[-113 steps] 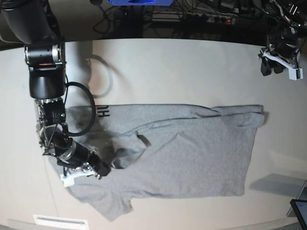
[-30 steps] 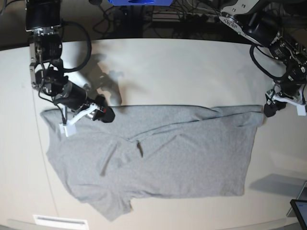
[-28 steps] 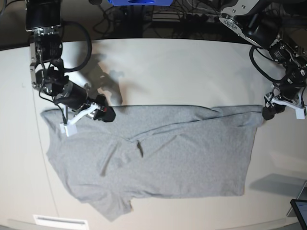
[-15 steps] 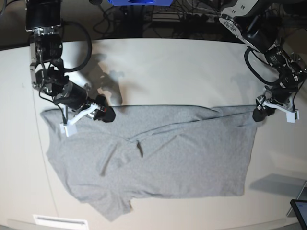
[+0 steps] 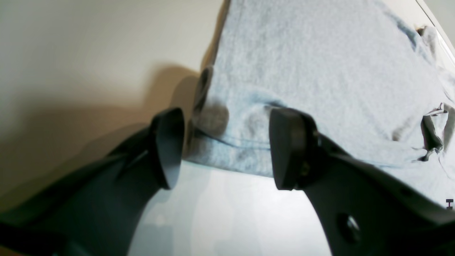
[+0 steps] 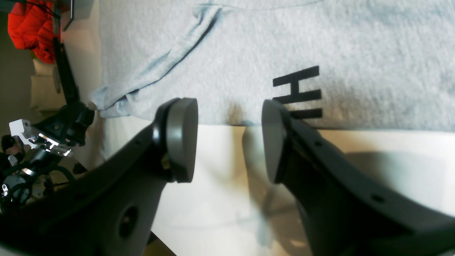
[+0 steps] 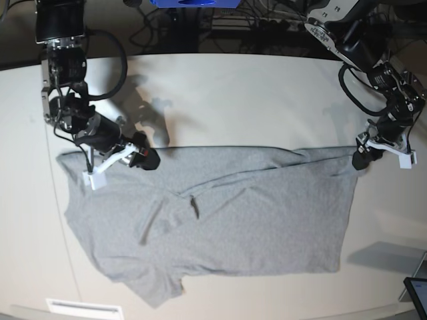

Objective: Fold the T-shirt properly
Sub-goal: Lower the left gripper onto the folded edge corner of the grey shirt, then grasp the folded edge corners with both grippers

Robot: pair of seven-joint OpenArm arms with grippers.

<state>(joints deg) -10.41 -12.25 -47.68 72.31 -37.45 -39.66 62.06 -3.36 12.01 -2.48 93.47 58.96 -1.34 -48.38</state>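
Observation:
The heather-grey T-shirt [image 7: 253, 213] lies spread flat on the pale table [image 7: 253, 100], a sleeve pointing to the front left. My right gripper [image 7: 148, 160] sits at the shirt's far left edge. In the right wrist view its jaws [image 6: 227, 138] stand open, with the shirt's edge [image 6: 249, 42] and black lettering [image 6: 298, 92] just beyond the pads. My left gripper [image 7: 362, 160] is at the shirt's far right corner. In the left wrist view it [image 5: 227, 149] is open, the hemmed corner [image 5: 231, 138] lying between the fingers.
A dark screen corner [image 7: 417, 293] pokes in at the front right and a white label [image 7: 83, 308] sits at the front left edge. Cables and a blue object [image 7: 193, 3] lie behind the table. A red bundle [image 6: 30, 32] shows beyond the table.
My left gripper has come toward the front to the shirt's far right corner. My right gripper has stayed put over the last second; earlier it was low on the shirt's folded left part, now laid flat.

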